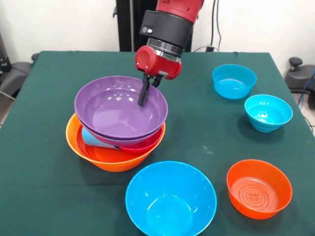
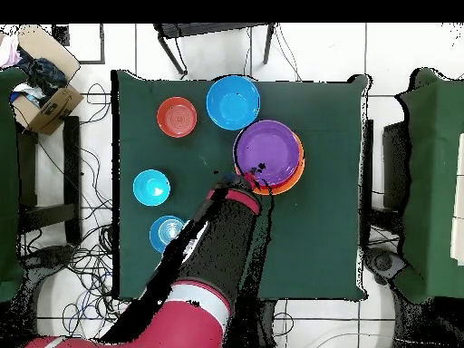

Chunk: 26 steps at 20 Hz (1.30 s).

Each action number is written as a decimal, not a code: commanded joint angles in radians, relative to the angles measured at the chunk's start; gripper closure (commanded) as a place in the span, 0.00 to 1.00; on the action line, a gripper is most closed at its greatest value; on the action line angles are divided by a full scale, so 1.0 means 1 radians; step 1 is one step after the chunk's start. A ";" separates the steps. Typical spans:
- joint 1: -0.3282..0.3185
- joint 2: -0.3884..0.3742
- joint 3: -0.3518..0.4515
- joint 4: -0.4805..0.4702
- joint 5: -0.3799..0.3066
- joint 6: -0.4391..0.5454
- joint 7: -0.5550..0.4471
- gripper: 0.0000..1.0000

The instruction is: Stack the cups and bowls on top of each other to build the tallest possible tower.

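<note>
The tower leans on the table's left in the front view. Its base is the large orange bowl (image 1: 106,158); a magenta bowl (image 1: 142,145) lies in it. The light blue cup (image 1: 92,138) lies on its side, wedged under two nested purple bowls (image 1: 115,110) that tilt on top. My gripper (image 1: 146,93) reaches down at the top purple bowl's far right rim, its tip inside the bowl. In the overhead view the gripper (image 2: 256,170) is at the purple bowl's (image 2: 270,149) near left edge, and the orange bowl's rim (image 2: 288,185) shows beneath.
Loose bowls stand on the green table (image 1: 44,98): a large blue one (image 1: 171,199) in front of the tower, a red-orange one (image 1: 259,188) at front right, and two cyan ones (image 1: 234,81) (image 1: 268,112) at right. Cardboard box (image 2: 45,100) off the table.
</note>
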<state>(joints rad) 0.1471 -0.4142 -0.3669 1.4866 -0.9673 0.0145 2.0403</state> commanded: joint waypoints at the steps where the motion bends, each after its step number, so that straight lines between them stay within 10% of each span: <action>1: -0.006 0.053 -0.055 -0.057 0.144 -0.189 0.169 1.00; 26: -0.050 -0.003 0.070 -0.025 0.089 -0.181 0.048 1.00</action>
<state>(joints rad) 0.0989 -0.3992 -0.4307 1.4860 -0.8379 -0.1756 2.0637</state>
